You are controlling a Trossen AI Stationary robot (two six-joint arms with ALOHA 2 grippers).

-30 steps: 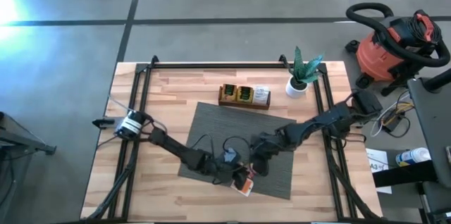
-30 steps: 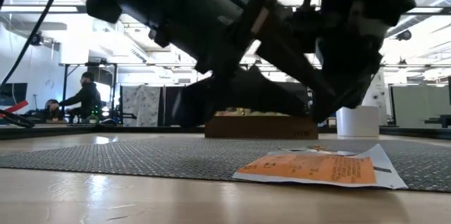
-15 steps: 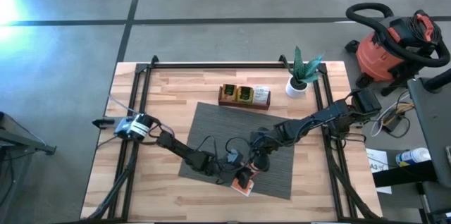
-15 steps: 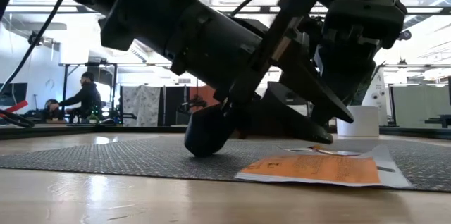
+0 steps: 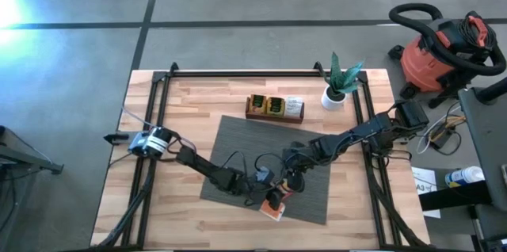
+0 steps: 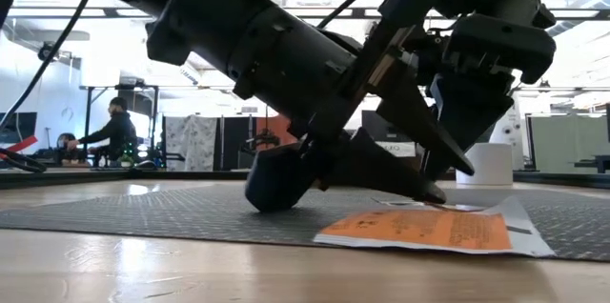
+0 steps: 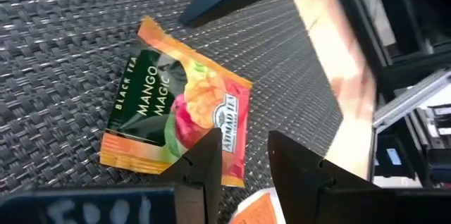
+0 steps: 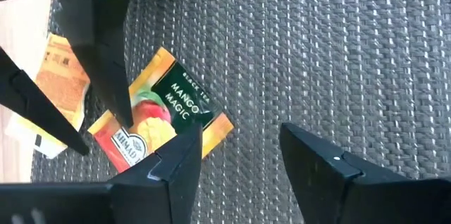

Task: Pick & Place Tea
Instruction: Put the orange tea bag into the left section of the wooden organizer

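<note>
A "Mango Magic" tea sachet [image 7: 176,122], orange-red and dark green, lies flat on the grey ribbed mat [image 5: 238,149]; it also shows in the right wrist view [image 8: 158,122]. A second sachet [image 6: 429,229], orange and white, lies at the mat's near edge [image 5: 273,211]. My left gripper [image 7: 243,150] is open and low over the mat, its fingers at the Mango sachet's orange-red end. My right gripper [image 8: 239,146] is open just beyond that sachet, slanting down, with nothing between its fingers. The two grippers [image 5: 268,197] [image 5: 291,184] stand close together. My left gripper has one fingertip [image 8: 125,117] over the Mango sachet's orange-red end [image 7: 229,129], coming slanting down from the table's left. I cannot tell whether it touches the sachet. The sachet lies flat on the mat.
A long brown wooden tray [image 5: 252,109] with several sachets stands at the mat's far edge. A small potted plant [image 5: 337,85] is at the far right. Black frame rails [image 5: 154,125] run along both sides of the wooden table.
My left gripper has come down from above the mat until it sits low on it beside the sachets, rolling a little as it sank. Both sachets lie where they were.
</note>
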